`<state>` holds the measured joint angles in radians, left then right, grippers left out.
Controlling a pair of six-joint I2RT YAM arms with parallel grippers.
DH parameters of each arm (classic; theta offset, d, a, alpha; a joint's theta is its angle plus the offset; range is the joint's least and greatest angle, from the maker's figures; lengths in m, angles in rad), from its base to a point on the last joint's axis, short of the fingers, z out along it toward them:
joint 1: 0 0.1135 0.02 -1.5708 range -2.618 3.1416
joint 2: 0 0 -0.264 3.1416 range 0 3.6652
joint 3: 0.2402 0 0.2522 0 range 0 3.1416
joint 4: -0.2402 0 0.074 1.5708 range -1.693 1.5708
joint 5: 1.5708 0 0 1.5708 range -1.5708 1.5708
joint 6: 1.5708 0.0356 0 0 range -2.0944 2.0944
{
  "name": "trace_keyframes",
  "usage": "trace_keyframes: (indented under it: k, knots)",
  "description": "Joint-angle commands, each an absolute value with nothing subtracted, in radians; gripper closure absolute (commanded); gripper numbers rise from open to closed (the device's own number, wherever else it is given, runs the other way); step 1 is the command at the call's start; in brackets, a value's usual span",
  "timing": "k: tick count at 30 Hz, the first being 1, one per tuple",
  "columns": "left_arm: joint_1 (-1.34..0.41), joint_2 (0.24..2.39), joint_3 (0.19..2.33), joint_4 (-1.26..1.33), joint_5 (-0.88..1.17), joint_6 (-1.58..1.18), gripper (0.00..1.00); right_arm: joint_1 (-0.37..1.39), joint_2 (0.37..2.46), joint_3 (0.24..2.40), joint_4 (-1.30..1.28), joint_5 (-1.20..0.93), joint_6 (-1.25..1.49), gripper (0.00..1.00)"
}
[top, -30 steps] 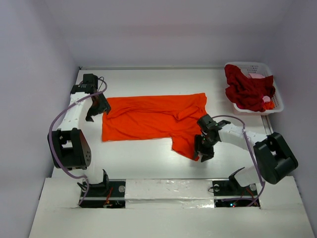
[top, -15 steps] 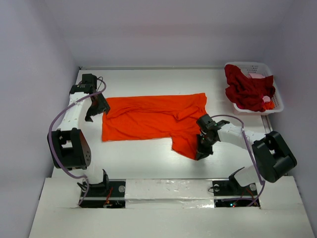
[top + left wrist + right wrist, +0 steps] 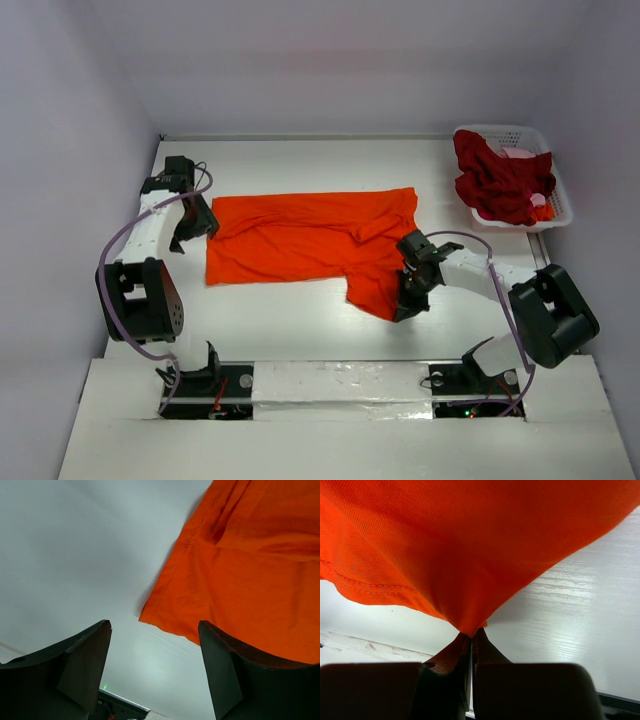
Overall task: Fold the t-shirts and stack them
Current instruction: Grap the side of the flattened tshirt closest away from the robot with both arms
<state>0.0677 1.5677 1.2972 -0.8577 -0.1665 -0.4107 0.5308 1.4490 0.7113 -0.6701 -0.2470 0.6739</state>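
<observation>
Top view: orange-red t-shirt (image 3: 300, 240) lies spread mid-table (image 3: 300, 330), with its near-right corner pulled toward the front. Right gripper (image 3: 403, 308) sits on that corner. Left gripper (image 3: 192, 230) is just beside the shirt's far-left corner. Dark crimson t-shirt (image 3: 500, 185) is heaped in the white basket (image 3: 562, 205) at far right, with a bit of pink cloth (image 3: 518, 153) behind it.

Left wrist: 2 fingers (image 3: 85, 665) are wide apart and grip nothing. The orange shirt's corner lies on the table ahead, not touching them.

Right wrist: jaws are pressed together on a pinch of orange cloth, and the cloth spreads away from the pinch above the white table.
</observation>
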Motion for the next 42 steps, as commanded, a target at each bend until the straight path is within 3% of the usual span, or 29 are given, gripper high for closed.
trace_keyframes:
  k: [1, 7, 18, 42]
  knots:
    - [0.075, 1.517, 1.261, -0.871, -0.192, -0.4, 0.32, 0.538, 1.459, 0.718, -0.604, -0.232, 0.68, 1.0]
    - [0.075, 1.505, 1.203, -0.876, -0.16, -0.422, 0.23, 0.538, 1.453, 0.722, -0.603, -0.241, 0.681, 1.0]
    - [0.084, 1.444, 0.991, -0.838, 0.032, -0.48, 0.27, 0.538, 1.436, 0.742, -0.595, -0.259, 0.69, 1.0]
    - [0.146, 1.594, 1.009, -0.736, -0.077, -0.43, 0.28, 0.538, 1.447, 0.791, -0.611, -0.275, 0.673, 1.0]
